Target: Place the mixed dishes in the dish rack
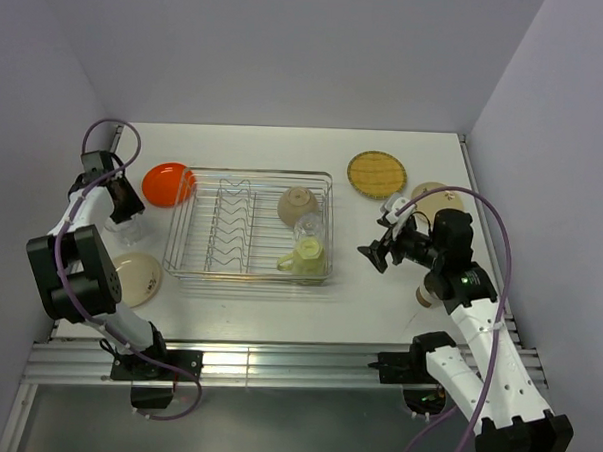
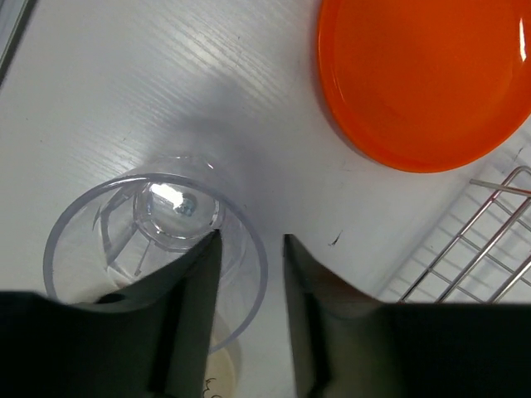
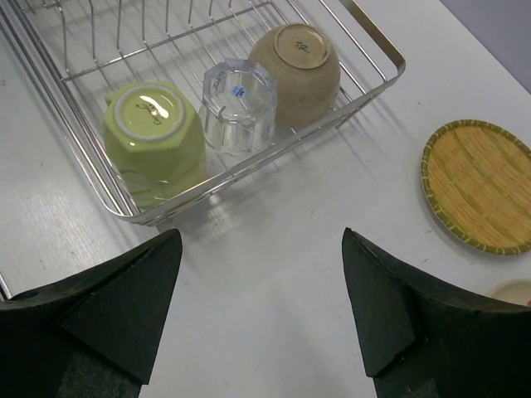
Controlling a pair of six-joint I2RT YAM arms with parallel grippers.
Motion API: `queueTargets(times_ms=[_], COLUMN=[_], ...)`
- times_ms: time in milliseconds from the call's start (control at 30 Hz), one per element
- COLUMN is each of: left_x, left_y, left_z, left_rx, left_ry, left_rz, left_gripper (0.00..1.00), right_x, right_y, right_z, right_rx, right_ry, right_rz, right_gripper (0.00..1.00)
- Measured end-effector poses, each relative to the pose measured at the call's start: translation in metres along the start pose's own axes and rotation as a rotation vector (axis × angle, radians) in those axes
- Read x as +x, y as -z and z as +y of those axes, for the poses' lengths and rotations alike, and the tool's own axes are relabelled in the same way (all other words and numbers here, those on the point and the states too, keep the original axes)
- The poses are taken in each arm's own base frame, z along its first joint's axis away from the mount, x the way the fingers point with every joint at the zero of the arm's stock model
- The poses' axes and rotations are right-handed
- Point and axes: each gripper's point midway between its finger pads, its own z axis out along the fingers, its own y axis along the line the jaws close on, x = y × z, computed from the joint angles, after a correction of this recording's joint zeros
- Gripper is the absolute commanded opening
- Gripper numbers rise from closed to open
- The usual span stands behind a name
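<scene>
Left of the dish rack (image 1: 264,171), the left gripper (image 2: 253,240) straddles the wall of an upright clear cup (image 2: 178,207) near the orange plate (image 2: 423,75), jaws narrowly apart. Beside the rack's mug (image 3: 153,133), tumbler (image 3: 239,104) and bowl (image 3: 303,58), the right gripper (image 3: 261,235) hangs wide open, empty

Tally by kind. Dish rack (image 1: 259,172): one, silver wire. Plates: four in all. That is one orange plate (image 1: 167,183), one yellow woven-pattern plate (image 1: 376,173), and two of the cream sort, the near cream plate (image 1: 137,279) and the far cream plate (image 1: 428,192), the latter partly hidden. Bowls: one beige bowl (image 3: 294,62). Mugs: one pale green mug (image 3: 153,137). Clear cups: two, the racked clear cup (image 3: 239,104) and the loose clear cup (image 2: 178,207). One brownish object (image 1: 428,293) is mostly covered, its kind not readable. Vessels counted: four. Dishes counted with certainty: eight.
</scene>
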Motion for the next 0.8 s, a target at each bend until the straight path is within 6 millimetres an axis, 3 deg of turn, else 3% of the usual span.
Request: queueTargets(times_ms=[67,100,233,500,633,733,800], left_x=[0.005,0.008,0.008,0.003,-0.017,-0.052,-0.077], left_y=[-0.002,-0.003,-0.004,0.014,0.063,0.124,0.175], left_z=[0.001,0.002,0.004,0.003,-0.010,-0.034,-0.057], left_rx=[-0.002,-0.004,-0.009,0.006,0.077,0.205,0.332], left_ry=[-0.002,-0.004,-0.018,-0.022,0.000,0.038,0.063], left_rz=[0.007,0.014,0.005,-0.021,-0.121,-0.275,-0.396], left_gripper=[0.30,0.20,0.00,0.00,0.00,0.00,0.00], right_x=[0.001,0.001,-0.001,-0.013,-0.019,-0.026,-0.035], right_y=[-0.001,-0.002,-0.003,-0.002,-0.002,-0.005,-0.010], right_z=[0.002,0.003,0.006,0.013,0.016,0.017,0.016], right_rx=[-0.014,-0.021,-0.043,-0.075,-0.088,-0.106,-0.122], right_ry=[-0.008,-0.014,-0.021,-0.037,-0.083,-0.168,-0.243], right_rz=[0.000,0.000,-0.010,-0.061,-0.081,-0.090,-0.097], right_gripper=[0.85,0.85,0.85,0.84,0.76,0.72,0.70])
